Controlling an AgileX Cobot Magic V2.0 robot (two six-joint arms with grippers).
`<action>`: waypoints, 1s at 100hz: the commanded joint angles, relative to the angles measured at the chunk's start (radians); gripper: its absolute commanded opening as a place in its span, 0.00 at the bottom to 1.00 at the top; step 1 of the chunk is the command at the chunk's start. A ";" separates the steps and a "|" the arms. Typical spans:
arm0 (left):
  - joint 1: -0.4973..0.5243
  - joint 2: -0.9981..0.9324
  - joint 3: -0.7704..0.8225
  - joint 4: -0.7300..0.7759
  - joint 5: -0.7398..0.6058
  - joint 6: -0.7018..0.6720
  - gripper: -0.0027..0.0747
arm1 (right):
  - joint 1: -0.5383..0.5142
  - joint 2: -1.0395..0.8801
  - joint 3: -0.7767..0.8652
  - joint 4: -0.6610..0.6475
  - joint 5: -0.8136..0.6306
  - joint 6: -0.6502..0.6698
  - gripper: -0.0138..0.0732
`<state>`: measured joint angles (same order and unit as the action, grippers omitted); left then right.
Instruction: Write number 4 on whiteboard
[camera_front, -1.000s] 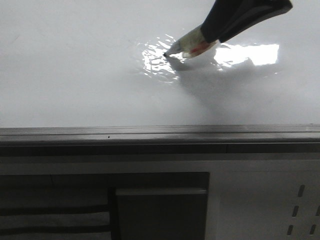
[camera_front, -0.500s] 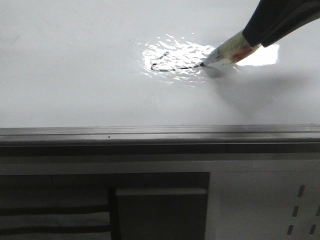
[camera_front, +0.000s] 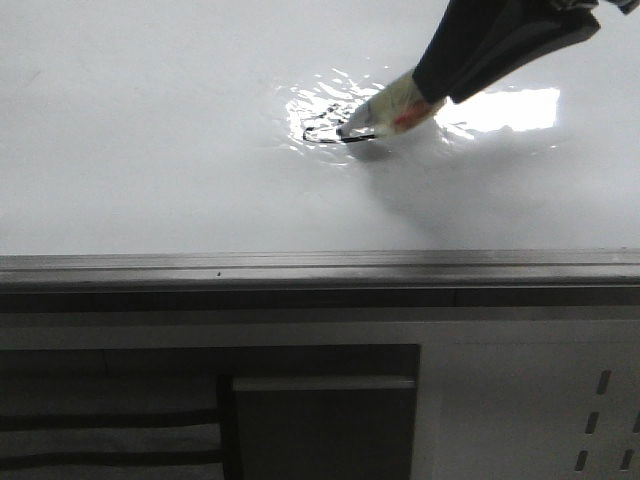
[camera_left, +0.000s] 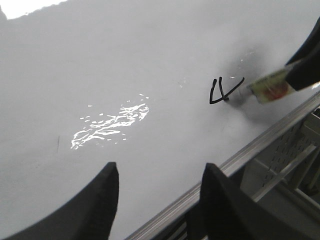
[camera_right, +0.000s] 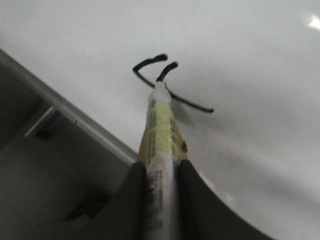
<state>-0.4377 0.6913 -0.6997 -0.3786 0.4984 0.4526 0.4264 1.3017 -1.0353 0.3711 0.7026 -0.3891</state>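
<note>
In the front view, a yellow-labelled marker (camera_front: 385, 115) is being pressed to the glossy white whiteboard (camera_front: 150, 150). In the left wrist view, the thin black number 4 (camera_left: 222, 91) is being completed while the left claw (camera_left: 157, 187) is being kept spread and empty. In the right wrist view, the marker is being pinched by the right claw (camera_right: 161, 187); a long downstroke seems needed next.

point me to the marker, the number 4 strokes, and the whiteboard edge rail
marker (camera_right: 161, 130), right wrist view, on its yellowish barrel.
number 4 (camera_left: 216, 92), left wrist view, on the angular strokes.
whiteboard (camera_front: 300, 265), front view, on its grey edge rail.
</note>
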 joint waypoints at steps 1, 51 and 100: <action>0.004 0.001 -0.028 -0.025 -0.035 -0.007 0.48 | 0.008 0.002 -0.021 -0.028 0.061 -0.035 0.10; -0.270 0.368 -0.250 -0.153 0.131 0.568 0.48 | 0.156 -0.220 -0.081 -0.028 0.160 -0.572 0.10; -0.388 0.681 -0.503 -0.147 0.156 0.585 0.48 | 0.156 -0.223 -0.081 -0.028 0.175 -0.613 0.10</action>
<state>-0.8172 1.3829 -1.1533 -0.4940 0.6792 1.0362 0.5801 1.1024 -1.0843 0.3247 0.9210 -0.9881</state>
